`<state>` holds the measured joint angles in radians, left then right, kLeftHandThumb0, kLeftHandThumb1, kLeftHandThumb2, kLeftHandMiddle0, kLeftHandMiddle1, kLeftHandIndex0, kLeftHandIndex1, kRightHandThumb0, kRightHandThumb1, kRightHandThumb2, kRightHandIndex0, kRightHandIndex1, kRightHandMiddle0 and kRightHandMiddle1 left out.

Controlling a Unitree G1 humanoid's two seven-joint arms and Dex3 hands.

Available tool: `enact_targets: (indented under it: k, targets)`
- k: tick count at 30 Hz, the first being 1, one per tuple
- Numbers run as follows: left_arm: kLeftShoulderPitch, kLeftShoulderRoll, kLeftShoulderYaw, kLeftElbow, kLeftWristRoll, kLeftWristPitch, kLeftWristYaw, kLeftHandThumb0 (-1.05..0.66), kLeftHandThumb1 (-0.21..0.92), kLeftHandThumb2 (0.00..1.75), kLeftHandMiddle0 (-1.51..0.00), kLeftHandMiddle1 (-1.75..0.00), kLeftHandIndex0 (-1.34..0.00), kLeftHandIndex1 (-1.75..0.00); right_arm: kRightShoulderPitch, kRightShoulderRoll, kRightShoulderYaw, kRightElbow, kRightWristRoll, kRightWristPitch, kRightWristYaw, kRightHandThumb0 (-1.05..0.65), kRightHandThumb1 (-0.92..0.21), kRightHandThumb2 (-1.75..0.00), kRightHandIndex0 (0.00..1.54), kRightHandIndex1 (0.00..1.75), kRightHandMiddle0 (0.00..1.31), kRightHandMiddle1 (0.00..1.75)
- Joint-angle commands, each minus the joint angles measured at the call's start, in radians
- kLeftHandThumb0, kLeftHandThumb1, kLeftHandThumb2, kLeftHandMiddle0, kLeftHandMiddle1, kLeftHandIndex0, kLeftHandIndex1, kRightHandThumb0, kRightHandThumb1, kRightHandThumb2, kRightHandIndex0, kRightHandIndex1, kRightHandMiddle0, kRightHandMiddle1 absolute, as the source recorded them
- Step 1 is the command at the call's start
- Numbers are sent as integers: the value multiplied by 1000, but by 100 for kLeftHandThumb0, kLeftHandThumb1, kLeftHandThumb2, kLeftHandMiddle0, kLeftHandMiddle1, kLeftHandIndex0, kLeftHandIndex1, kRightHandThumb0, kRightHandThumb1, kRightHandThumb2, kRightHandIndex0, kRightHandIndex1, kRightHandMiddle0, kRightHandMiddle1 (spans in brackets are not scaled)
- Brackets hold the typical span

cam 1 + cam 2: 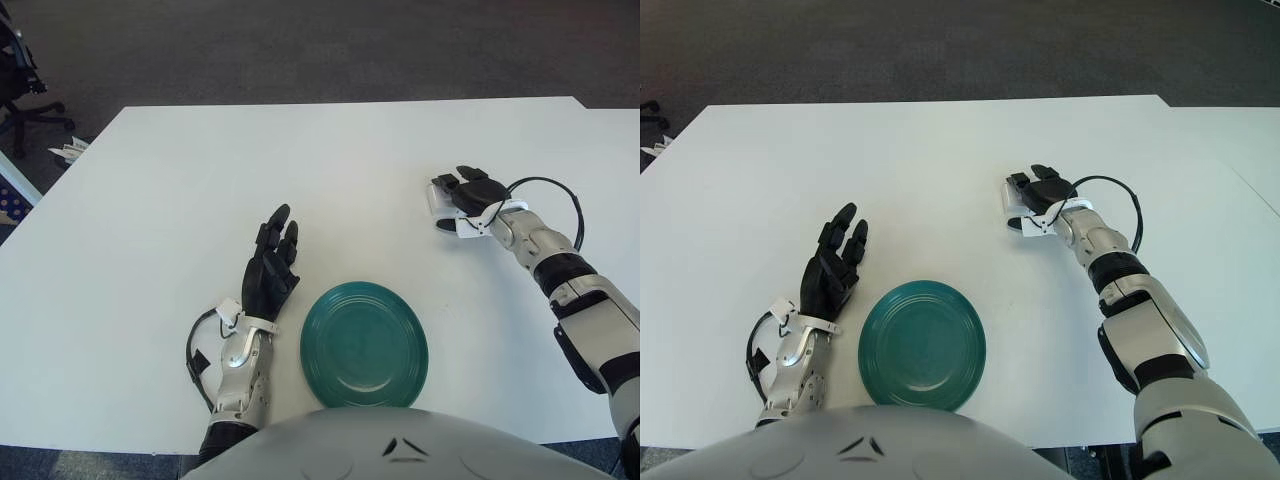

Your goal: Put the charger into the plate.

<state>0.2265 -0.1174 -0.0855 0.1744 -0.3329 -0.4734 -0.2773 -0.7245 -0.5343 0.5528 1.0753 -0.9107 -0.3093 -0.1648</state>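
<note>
A white charger [434, 200] lies on the white table [200, 180], right of the middle. My right hand [458, 193] is down over it, with the fingers on its far side and the thumb on its near side; the fingers are spread and I see no firm grip. Most of the charger is hidden under the palm. The empty green plate [364, 345] sits near the table's front edge, to the left of and nearer than the charger. My left hand [270, 265] shows just left of the plate, fingers straight and open.
A black cable [560, 195] loops off my right wrist above the table. An office chair [15, 90] and small clutter [68, 150] stand off the table's far left corner. The table runs on past my right arm, out of the picture.
</note>
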Motion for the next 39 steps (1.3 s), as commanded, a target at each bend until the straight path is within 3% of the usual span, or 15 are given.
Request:
enact_targets:
  k: [1,23,29,39]
  targets:
    - [28,-41,8,71,-4,-21,-10,-103,92,114,-16,-1,0,-46,4,5,31,52,-6,-2,8,-93,-92,-82,16,1,0,51]
    - [31,-51,10,66,-29,-1,-31,-104,92,111,-15,0,0,-44,-42,-16,110,157,-9,-69,-6,-89,-92,-75,24,3,0,57]
    - [36,-54,6,61,-24,-2,-26,-104,92,111,-14,0,0,-41,-40,-33,164,181,-40,-97,-33,-88,-92,-76,27,3,0,59]
    - [38,-61,3,59,-28,-6,-27,-104,92,111,-13,0,0,-34,-67,-66,247,235,-88,-75,-66,-87,-92,-77,33,5,0,57]
